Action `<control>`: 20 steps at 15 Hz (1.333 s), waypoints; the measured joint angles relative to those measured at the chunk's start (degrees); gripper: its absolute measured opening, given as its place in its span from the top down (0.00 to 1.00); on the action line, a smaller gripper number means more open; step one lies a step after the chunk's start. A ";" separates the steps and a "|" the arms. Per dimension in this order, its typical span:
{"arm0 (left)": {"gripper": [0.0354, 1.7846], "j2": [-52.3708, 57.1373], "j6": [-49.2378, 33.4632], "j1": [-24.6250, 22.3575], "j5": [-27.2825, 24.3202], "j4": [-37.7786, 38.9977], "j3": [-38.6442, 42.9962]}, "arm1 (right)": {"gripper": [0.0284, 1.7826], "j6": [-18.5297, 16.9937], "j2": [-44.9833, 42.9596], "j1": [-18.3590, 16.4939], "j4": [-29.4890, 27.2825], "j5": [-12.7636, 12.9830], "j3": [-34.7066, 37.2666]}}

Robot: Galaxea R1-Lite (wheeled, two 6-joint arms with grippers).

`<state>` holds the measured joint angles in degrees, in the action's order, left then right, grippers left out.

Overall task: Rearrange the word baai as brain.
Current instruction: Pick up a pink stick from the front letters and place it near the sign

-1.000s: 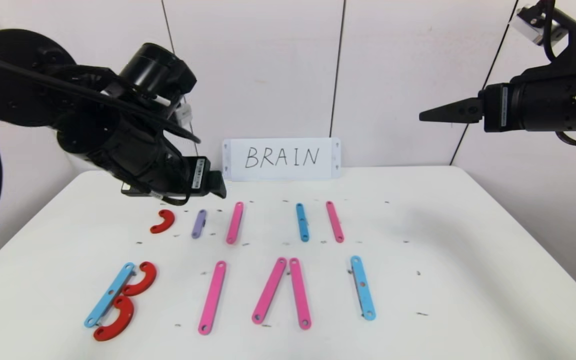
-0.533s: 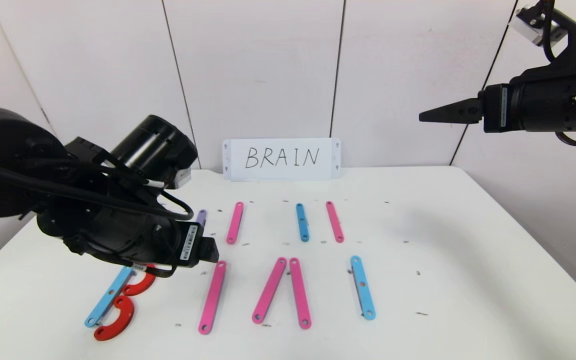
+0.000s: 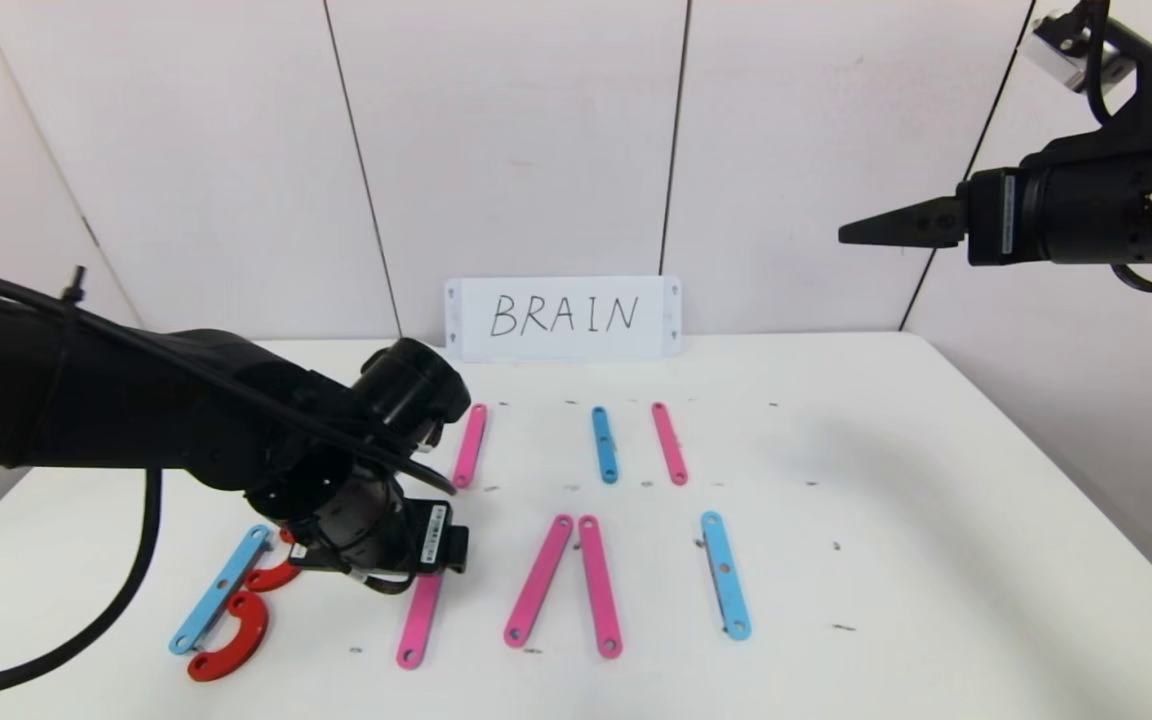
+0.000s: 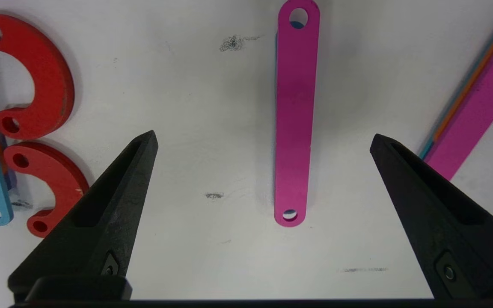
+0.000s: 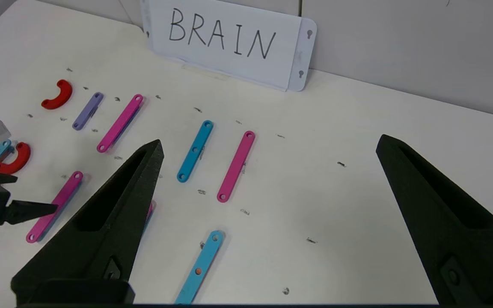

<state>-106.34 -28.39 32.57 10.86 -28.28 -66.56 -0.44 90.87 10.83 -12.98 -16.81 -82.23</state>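
On a white tabletop (image 3: 886,480), the near row of flat perforated plastic strips forms large letters: a light-blue bar (image 3: 219,589) touching two red curved pieces (image 3: 228,635) as a B at the left, then a single pink straight strip (image 4: 295,115), two pink strips (image 3: 569,583) meeting at the top like an A without a crossbar, and a light-blue strip (image 3: 725,574) at the right. The left gripper (image 4: 263,145) hangs low over the single pink strip, its black fingers (image 4: 114,201) spread wide with the strip lying between them, nothing held. Farther back lie spare pieces: a pink strip (image 3: 470,445), a blue strip (image 3: 604,444), another pink strip (image 3: 669,443). Behind them stands a white card handwritten BRAIN (image 3: 563,317). The right gripper (image 5: 268,149) is parked high at the right, fingers wide and empty.
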 joint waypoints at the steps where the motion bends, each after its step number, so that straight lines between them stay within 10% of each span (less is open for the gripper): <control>1: 0.02 -1.46 -0.05 -0.13 -0.06 0.37 0.02 | 0.02 0.00 0.00 -0.09 0.09 -0.02 0.00; 11: 0.06 -5.18 -0.07 -0.33 -1.94 0.48 0.38 | 0.02 0.00 0.00 -0.22 0.04 -0.02 -0.05; 20: 0.81 -4.94 -0.07 -0.33 -2.46 0.48 0.61 | 0.02 -0.02 -0.02 -0.35 0.04 -0.05 -0.05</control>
<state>-111.28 -28.47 32.24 8.40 -27.81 -65.95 -0.46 90.84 10.47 -12.95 -16.86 -82.27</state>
